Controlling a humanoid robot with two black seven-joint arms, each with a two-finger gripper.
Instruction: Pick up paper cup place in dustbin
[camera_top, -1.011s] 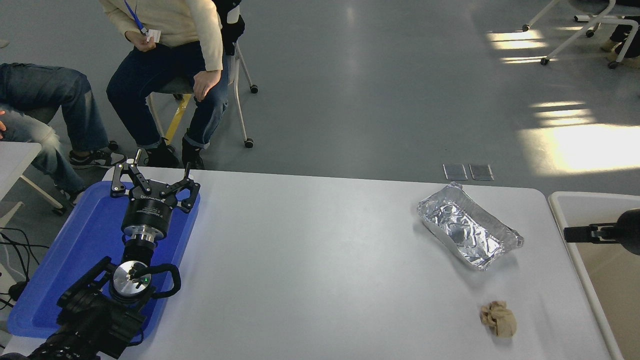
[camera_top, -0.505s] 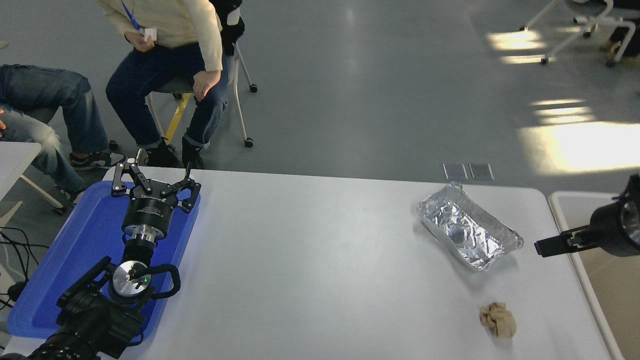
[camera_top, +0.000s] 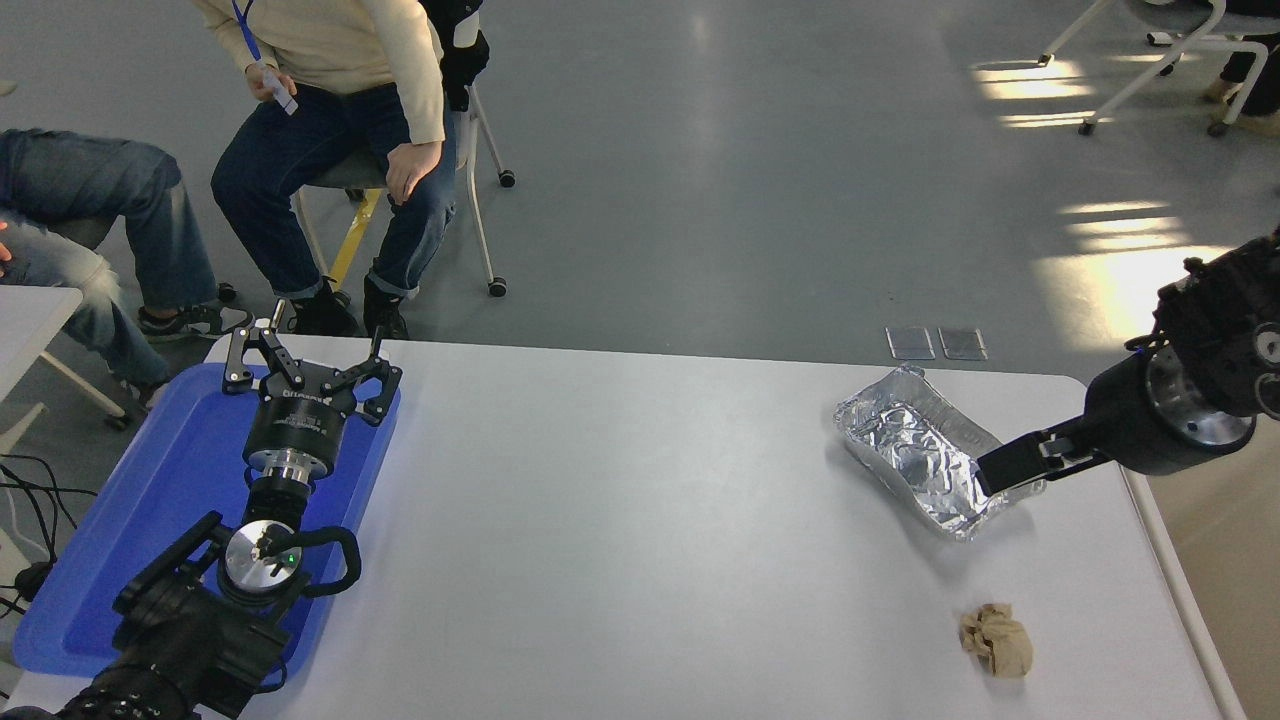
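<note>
No paper cup shows anywhere in the head view; it is hidden or out of view. The dustbin (camera_top: 1180, 600) stands off the table's right end, with only its white rim and beige inside showing at the picture's right edge. My right gripper (camera_top: 988, 474) reaches in from the right, seen side-on, its tip over the near right end of the crinkled foil tray (camera_top: 920, 450). Nothing is visibly held in it. My left gripper (camera_top: 305, 352) stays parked and open over the blue tray (camera_top: 160, 480) at the left.
A crumpled brown paper ball (camera_top: 997, 640) lies near the table's front right. Two people sit beyond the far left corner, one on a wheeled chair (camera_top: 470, 150). Another small white table (camera_top: 30, 310) stands at the left edge.
My right arm has swung left from above the dustbin across the table's right end, its tip now over the foil tray. The left arm has not moved.
</note>
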